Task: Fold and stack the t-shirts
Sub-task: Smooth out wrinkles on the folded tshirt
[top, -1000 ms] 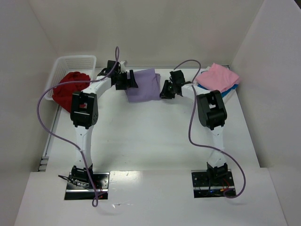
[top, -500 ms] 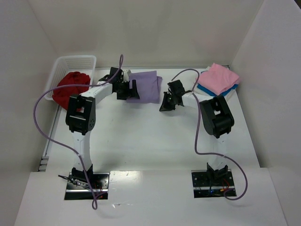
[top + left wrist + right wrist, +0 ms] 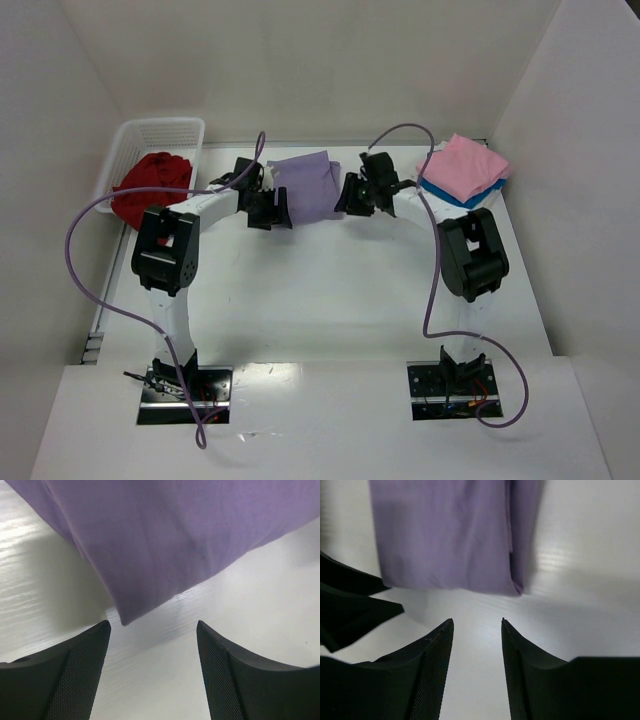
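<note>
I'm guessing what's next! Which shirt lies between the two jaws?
The lavender purple shirt, in the middle. The red shirt is bunched at the white basket, and the pink shirt lies on the blue shirt, far right.

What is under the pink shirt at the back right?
A bright blue shirt; only its near edge peeks out from under the pink shirt. The rest is covered.
</note>
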